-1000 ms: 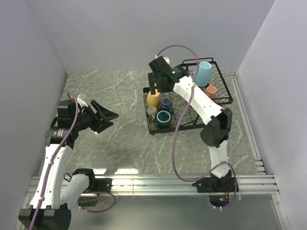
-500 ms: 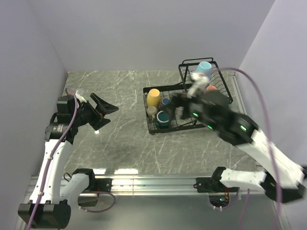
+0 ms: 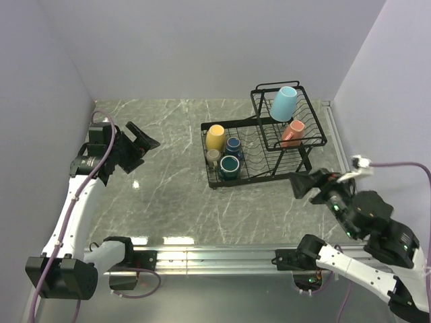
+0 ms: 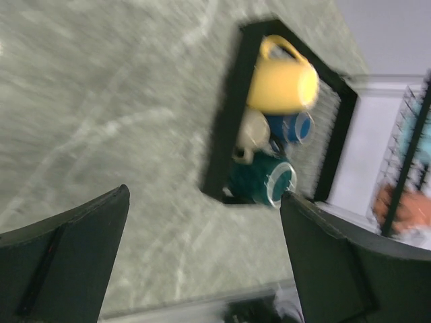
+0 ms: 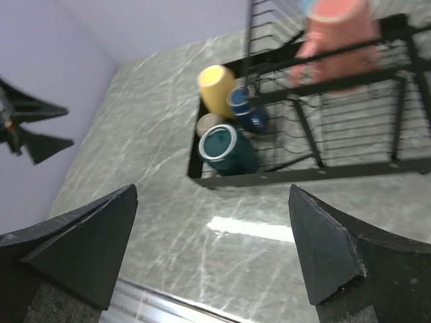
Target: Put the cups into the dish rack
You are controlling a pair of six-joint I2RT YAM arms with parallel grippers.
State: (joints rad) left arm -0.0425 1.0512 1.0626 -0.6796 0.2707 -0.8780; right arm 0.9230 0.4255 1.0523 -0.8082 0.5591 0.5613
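The black wire dish rack [image 3: 250,176] stands at the back right of the table. Its lower tray holds the yellow mug [image 3: 215,137], navy mug [image 3: 234,146], small olive-tan mug [image 3: 213,157] and dark green mug [image 3: 229,166]. Its upper basket holds the light blue mug [image 3: 284,103] and the salmon-pink mug [image 3: 293,133]. My left gripper [image 3: 143,140] is open and empty at the far left, well clear of the rack. My right gripper [image 3: 310,182] is open and empty just in front of the rack's near right corner. The rack also shows in the left wrist view [image 4: 222,145] and the right wrist view [image 5: 316,171].
Grey walls close in the left, back and right sides. A metal rail [image 3: 222,256] runs along the table's near edge. A white strip [image 3: 343,155] lies right of the rack.
My right arm has swung back from over the rack toward the near right corner. My left gripper has moved a little up and back at the left.
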